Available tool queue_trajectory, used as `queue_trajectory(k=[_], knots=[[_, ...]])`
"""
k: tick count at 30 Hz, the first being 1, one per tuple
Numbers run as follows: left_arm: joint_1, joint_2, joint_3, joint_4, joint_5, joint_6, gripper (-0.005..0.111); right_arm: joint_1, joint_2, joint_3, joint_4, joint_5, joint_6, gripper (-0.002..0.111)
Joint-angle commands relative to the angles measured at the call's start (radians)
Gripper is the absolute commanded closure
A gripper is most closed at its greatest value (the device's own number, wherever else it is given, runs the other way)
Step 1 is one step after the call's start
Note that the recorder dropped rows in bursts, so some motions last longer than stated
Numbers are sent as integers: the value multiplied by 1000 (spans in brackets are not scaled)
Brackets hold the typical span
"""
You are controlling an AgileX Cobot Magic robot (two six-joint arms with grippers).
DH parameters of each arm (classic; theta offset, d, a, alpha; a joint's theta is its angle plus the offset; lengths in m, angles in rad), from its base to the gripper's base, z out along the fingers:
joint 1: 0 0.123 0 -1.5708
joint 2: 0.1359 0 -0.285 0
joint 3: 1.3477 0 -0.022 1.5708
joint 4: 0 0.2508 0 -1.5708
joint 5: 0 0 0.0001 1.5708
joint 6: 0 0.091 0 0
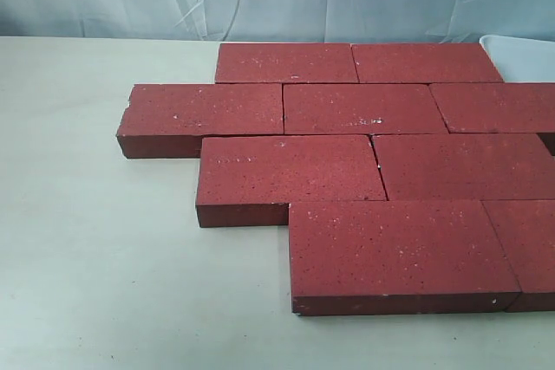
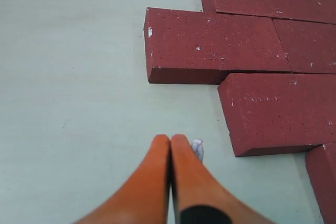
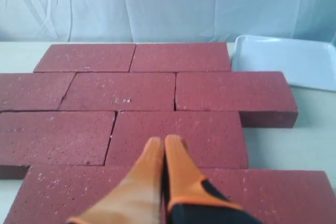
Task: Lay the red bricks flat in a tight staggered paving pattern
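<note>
Nine dark-red, grainy rectangular paving bricks (image 1: 364, 108) lie flat in four close-set staggered rows on the pale grey bench (image 1: 87, 257). The left gripper (image 2: 170, 141) hangs over bare bench just left of the rows, its orange jaws pressed together on nothing. The right gripper (image 3: 164, 142) points toward the far side above the near rows, jaws likewise closed and empty, with a white plastic tray (image 3: 286, 59) at far right.

Red bricks (image 1: 364, 110) lie flat in four staggered rows (joints mostly tight).
</note>
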Motion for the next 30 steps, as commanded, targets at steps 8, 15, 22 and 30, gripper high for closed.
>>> queue_trajectory(k=[8,15,22,30], knots=[[1,-7,2,3,2,-1,107,-6,-5,35,4,-87,-3,109],[1,-7,2,3,2,-1,107,-6,-5,35,4,-87,-1,109],[1,-7,2,3,2,-1,107,-8,-109,50,8,-94,-1,109],[1,-7,2,3,2,-1,107,-8,-259,183,8,-103,-1,109]])
